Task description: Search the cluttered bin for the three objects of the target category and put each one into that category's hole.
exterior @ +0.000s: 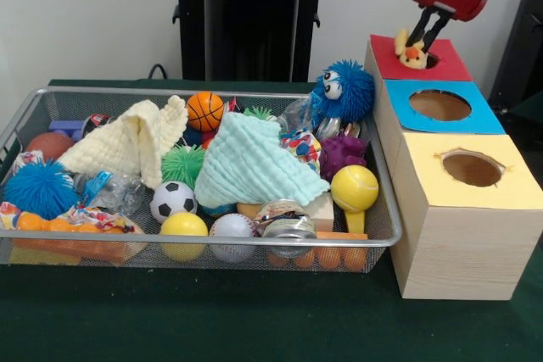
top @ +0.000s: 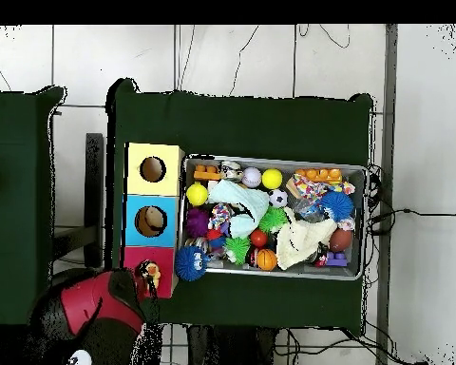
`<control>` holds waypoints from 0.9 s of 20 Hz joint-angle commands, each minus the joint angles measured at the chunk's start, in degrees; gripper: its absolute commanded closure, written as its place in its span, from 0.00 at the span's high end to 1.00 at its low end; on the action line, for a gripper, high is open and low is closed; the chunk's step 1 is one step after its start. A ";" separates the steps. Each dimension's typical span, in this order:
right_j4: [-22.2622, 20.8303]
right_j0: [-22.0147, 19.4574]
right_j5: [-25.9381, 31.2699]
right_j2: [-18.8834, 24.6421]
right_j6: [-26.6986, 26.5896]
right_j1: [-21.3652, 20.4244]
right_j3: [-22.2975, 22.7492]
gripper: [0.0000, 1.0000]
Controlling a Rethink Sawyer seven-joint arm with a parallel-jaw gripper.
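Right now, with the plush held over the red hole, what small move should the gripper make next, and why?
Probably lower a little, then open. The gripper is shut on the yellow-and-orange plush, which sits at the rim of the red hole with most of its body above the box top. Releasing from here might leave it resting on the rim.

Even, soft indoor light from above — faint shadows fall under the bin [exterior: 386,231] rim and beside the wooden boxes [exterior: 462,239]. Front view mildly soft; no strong glare — cloth stays dark.
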 commanded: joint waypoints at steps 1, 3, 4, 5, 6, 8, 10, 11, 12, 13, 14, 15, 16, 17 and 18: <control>3.99 -0.62 -0.41 3.70 12.07 3.87 -4.73 0.00; 4.16 -0.56 -0.39 3.78 11.84 3.83 -4.64 0.00; 4.23 -0.59 -0.38 3.82 11.68 3.82 -4.62 0.00; 4.29 -0.63 -0.37 3.88 11.58 3.81 -4.58 0.00; 4.78 -0.71 -0.22 4.16 11.59 3.66 -4.07 0.00; 5.08 -0.89 -0.30 4.23 11.14 3.66 -3.85 0.00; 5.45 -1.06 -0.31 4.29 10.61 3.64 -3.64 0.00; 5.64 -1.11 -0.35 4.29 10.30 3.64 -3.53 1.00; 5.63 -1.20 -0.32 4.33 10.16 3.60 -3.53 1.00; 5.62 -1.28 -0.29 4.37 10.01 3.57 -3.52 1.00; 5.61 -1.37 -0.26 4.40 9.86 3.53 -3.52 1.00; 5.51 -1.41 -0.06 4.34 9.71 3.51 -3.63 1.00; 5.45 -1.35 -0.09 4.24 9.68 3.43 -3.53 1.00; 5.39 -1.50 0.19 4.29 9.43 3.40 -3.61 1.00; 5.33 -1.65 0.47 4.33 9.19 3.37 -3.70 1.00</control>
